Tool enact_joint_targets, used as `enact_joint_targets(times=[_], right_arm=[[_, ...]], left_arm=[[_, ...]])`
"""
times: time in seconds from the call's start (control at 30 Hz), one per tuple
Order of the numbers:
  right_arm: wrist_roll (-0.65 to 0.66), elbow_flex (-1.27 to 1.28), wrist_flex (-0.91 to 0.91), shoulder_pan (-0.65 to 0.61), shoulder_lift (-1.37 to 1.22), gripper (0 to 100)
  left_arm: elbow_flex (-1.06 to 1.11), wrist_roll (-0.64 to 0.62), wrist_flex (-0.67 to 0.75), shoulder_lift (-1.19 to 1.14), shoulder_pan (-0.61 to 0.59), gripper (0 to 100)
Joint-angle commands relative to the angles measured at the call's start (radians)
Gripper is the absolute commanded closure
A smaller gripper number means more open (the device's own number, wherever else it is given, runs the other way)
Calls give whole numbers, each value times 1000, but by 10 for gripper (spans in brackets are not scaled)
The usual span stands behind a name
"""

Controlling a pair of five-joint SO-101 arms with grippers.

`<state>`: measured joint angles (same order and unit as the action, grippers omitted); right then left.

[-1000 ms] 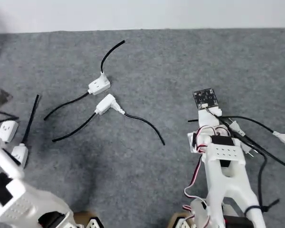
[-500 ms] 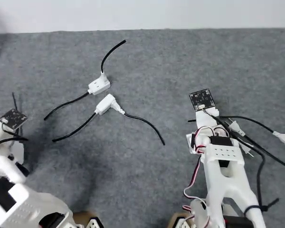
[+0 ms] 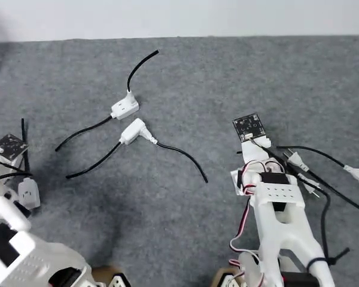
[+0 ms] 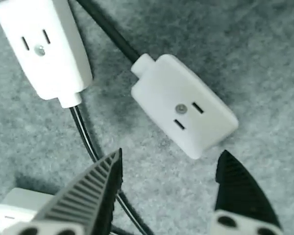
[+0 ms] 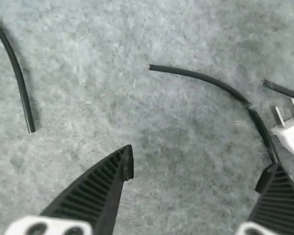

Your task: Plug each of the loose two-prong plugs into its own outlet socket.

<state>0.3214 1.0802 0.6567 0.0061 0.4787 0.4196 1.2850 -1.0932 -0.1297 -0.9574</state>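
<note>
A: Status?

B: Grey worktop [image 3: 227,78]. Left arm [image 3: 24,257] at the near-left corner, right arm [image 3: 281,221] near-right. Neither holds anything.

A: Hands?

B: Left hand [image 4: 171,156] is partly open, hanging just over an outlet socket [image 4: 183,110] lying flat, slots [image 4: 197,108] up. A second socket [image 4: 44,49] lies just beside it, also face up. Right hand [image 5: 201,161] is spread, with bare worktop between its fingers. The two-prong plug [image 5: 286,132] sits off to one side by one finger, prongs [image 5: 279,116] lying flat.

A: So the step is the pick-ups, I'd say. How to do it clean?

B: My read: the right hand shifts sideways until the plug body is centred between the fingers, then closes on the white body only. Leave the prongs sticking out past the fingertips. A loose cord [image 5: 210,81] runs right past it, so don't pinch that. The left hand closes across the socket's long sides and leaves the slot face uncovered.

A: Risks?

B: These are light parts on stiff cords, so they'll likely skid or twist if nudged. Come straight down and close slowly. Square the prongs to the slots before pushing, with the socket braced by the left hand.
</note>
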Motion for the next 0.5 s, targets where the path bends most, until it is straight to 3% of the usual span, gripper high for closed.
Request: enact_joint_targets(times=[0.0, 0.2, 0.47], right_arm=[[12, -8, -21, -4, 16, 612], [12, -6, -21, -4, 16, 612], [14, -6, -21, -4, 16, 612]], left_arm=[[-25, -32, -49, 37, 51, 713], [-62, -195, -207, 152, 167, 712], [-39, -502, -160, 167, 143, 712]])
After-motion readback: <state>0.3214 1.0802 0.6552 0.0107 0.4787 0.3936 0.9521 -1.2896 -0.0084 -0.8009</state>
